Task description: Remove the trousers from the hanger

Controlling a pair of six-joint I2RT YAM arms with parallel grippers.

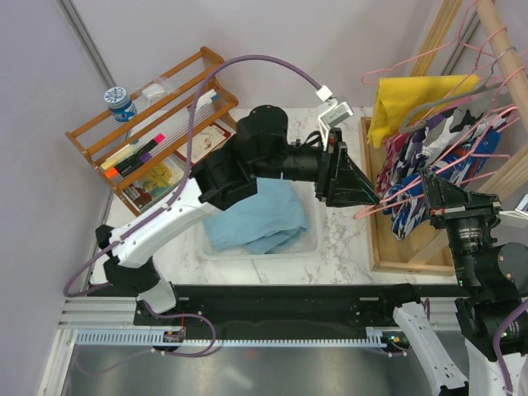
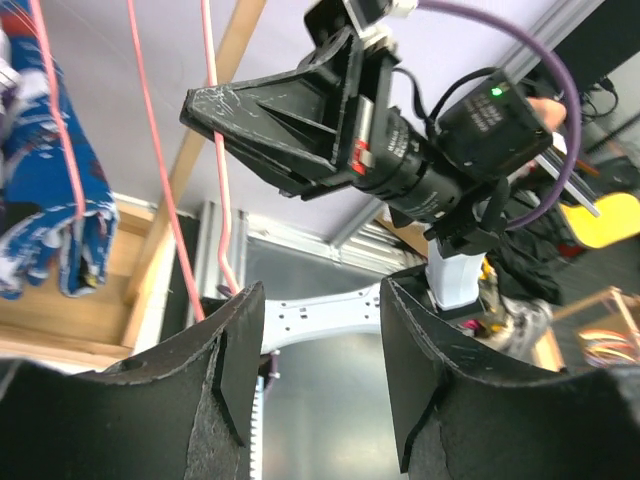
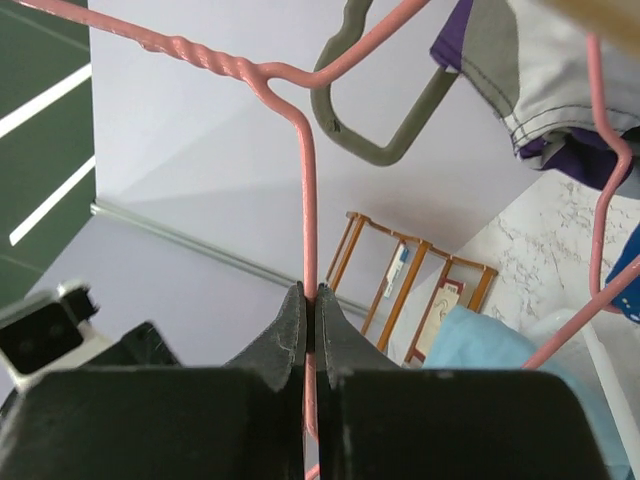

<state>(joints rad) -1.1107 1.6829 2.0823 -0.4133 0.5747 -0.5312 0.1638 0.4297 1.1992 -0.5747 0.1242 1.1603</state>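
Left gripper (image 1: 373, 196) reaches across above the clear tray (image 1: 312, 241) with its jaws spread and nothing between them, and the light blue trousers (image 1: 260, 216) lie bunched in that tray beneath the arm, apparently free of the hanger (image 3: 308, 190) already; the risk on this side, as I judge it, is that one finger (image 2: 215, 370) has pink wire running just beside it, touching or not I cannot tell, so pulling the arm away carelessly could hook that wire and drag it along. Further right, the right gripper (image 3: 312, 300) is clamped on the hanger's thin upright wire below the twisted neck, pinching it only at the very tips, and so slim a wire could swivel or slide out if tugged. Beyond it the grey hanger (image 3: 375, 135) and the patterned clothes (image 1: 404, 219) hang close among other pink hangers on the wooden rack (image 1: 412, 266), so a sideways swing could tangle the frames or knock a garment down
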